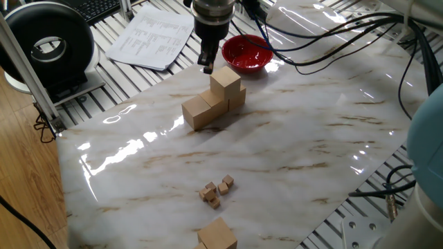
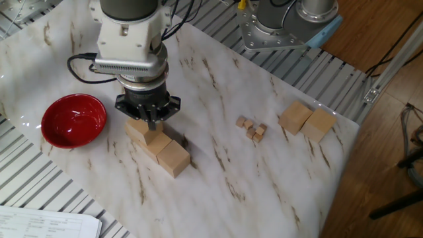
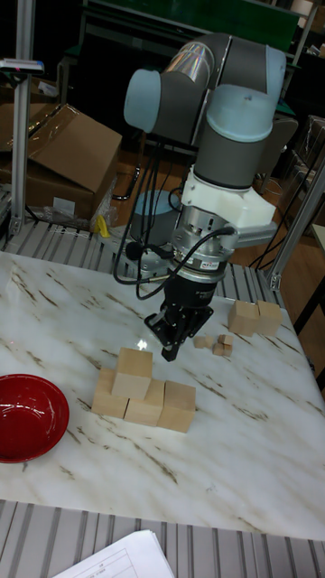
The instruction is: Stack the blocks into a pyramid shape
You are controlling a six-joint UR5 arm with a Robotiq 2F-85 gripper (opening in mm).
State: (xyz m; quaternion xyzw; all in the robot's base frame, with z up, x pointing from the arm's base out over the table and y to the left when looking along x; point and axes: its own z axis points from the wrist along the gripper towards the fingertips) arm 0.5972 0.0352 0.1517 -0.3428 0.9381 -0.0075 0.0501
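Note:
Light-tan blocks form a stepped stack: a bottom row [image 3: 146, 405] of three cubes with one cube [image 3: 134, 371] on its left part. The top cube [image 1: 225, 81] rests across the row's end and middle blocks. My gripper [image 3: 171, 349] hangs just beside and slightly above the top cube, fingers together and holding nothing. In the other fixed view the gripper [image 2: 151, 122] overlaps the top cube [image 2: 141, 131] and hides part of it. Two loose blocks [image 2: 295, 117] [image 2: 320, 124] lie side by side near the table's far corner.
A red bowl [image 2: 73, 119] sits close to the stack. Several tiny wooden cubes [image 2: 252, 128] lie between the stack and the loose blocks. Papers [image 1: 154, 36] and a round black device [image 1: 48, 43] sit off the marble top; cables [image 1: 325, 41] trail behind the bowl.

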